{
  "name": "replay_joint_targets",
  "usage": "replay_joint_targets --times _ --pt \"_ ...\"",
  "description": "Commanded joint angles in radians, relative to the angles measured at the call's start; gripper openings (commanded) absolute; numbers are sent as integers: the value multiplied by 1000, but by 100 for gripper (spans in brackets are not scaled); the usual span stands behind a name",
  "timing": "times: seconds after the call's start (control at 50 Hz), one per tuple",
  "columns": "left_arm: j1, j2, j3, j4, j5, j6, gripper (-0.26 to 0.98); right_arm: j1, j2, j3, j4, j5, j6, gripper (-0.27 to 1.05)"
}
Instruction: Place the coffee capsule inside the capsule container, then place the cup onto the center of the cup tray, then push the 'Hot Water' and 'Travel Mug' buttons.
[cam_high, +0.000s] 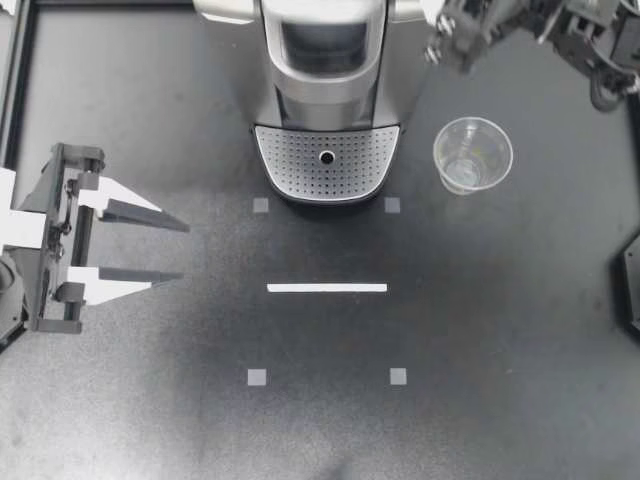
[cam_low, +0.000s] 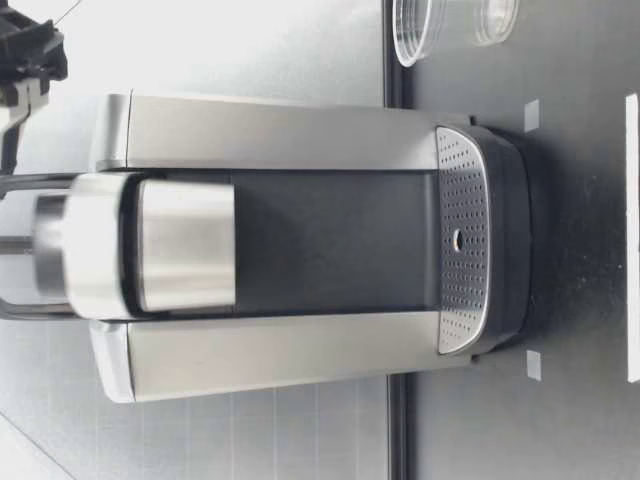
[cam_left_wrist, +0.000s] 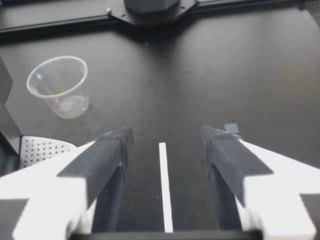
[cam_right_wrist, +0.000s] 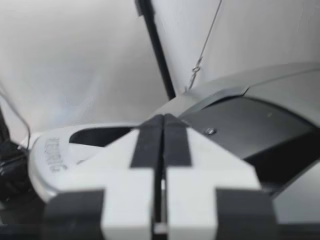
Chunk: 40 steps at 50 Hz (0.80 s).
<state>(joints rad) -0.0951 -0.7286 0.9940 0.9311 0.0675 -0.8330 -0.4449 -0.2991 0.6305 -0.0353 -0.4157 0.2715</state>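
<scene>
Capsule step likely: right gripper (cam_high: 445, 42) pinched together, empty, at brewer (cam_high: 325, 95) top; left gripper (cam_high: 185, 251) agape, empty. Next: cup (cam_high: 472, 153) onto tray (cam_high: 290, 165) centre.

The cup (cam_high: 472, 153) is clear plastic. It stands upright on the table, mouth up, just beside the coffee machine (cam_high: 325, 95) on the right-arm side, not touching it. The cup tray (cam_high: 295, 160) is silver and perforated, at the front of the machine's base.

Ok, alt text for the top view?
A coffee machine stands at the table's far edge, with a clear cup on the table beside its cup tray. My left gripper lies open at the left; my right gripper hovers by the machine's top.
</scene>
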Motion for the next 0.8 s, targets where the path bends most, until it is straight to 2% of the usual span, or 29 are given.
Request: replay_joint_targets --times 0.0,0.36,0.78 --pt "5 -3 -14 -2 -3 -2 47 20 -23 -5 -2 -11 2 7" --pt "5 5 -12 -2 -6 -2 47 77 -6 38 0 -2 34 7" --pt "5 9 -12 -2 -8 -2 47 83 -17 95 2 -2 84 7"
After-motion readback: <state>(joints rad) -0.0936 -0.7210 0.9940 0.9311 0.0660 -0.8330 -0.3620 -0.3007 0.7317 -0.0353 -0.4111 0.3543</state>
